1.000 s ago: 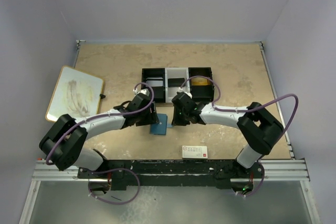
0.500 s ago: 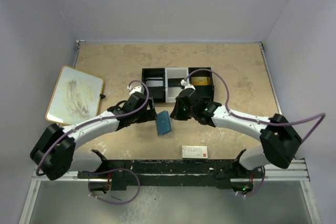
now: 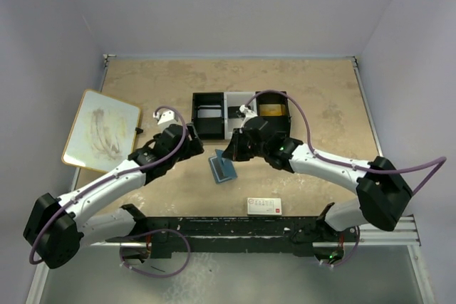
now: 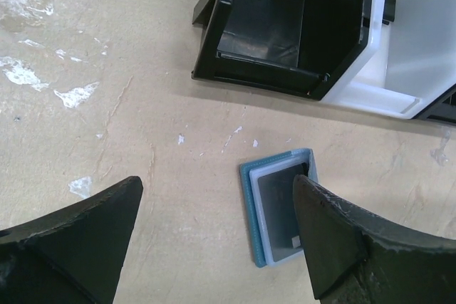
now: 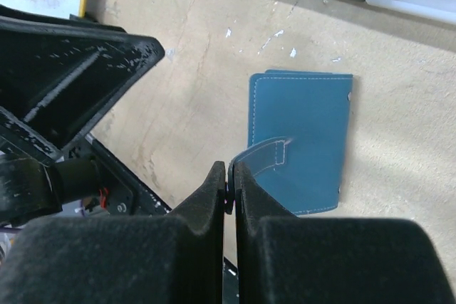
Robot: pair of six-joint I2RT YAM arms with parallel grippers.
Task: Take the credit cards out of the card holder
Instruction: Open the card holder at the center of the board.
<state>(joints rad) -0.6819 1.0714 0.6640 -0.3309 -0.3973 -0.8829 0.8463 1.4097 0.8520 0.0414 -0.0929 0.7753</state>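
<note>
The card holder point(image 3: 223, 169), a small blue wallet, hangs open and tilted at mid-table. My right gripper point(image 5: 230, 183) is shut on its snap tab point(image 5: 265, 154), and that view shows the blue outer face point(image 5: 306, 126). Seen from above, the right gripper point(image 3: 229, 153) is just over the wallet. The left wrist view shows its pale blue inner pocket with a grey card point(image 4: 281, 211) in it. My left gripper point(image 4: 214, 229) stands wide open and holds nothing, left of the wallet point(image 3: 194, 149). A gold-yellow card point(image 3: 273, 110) and a pale card point(image 3: 208, 112) lie in the tray.
A black-and-white compartment tray point(image 3: 274, 95) stands just behind the wallet. A white box with red print point(image 3: 264, 206) lies near the front edge. A white board with a yellow rim point(image 3: 101, 128) lies at the far left.
The left gripper opened wide and drew back to the left, off the wallet. The right gripper closed on the tab, and the wallet now hangs open from it.
</note>
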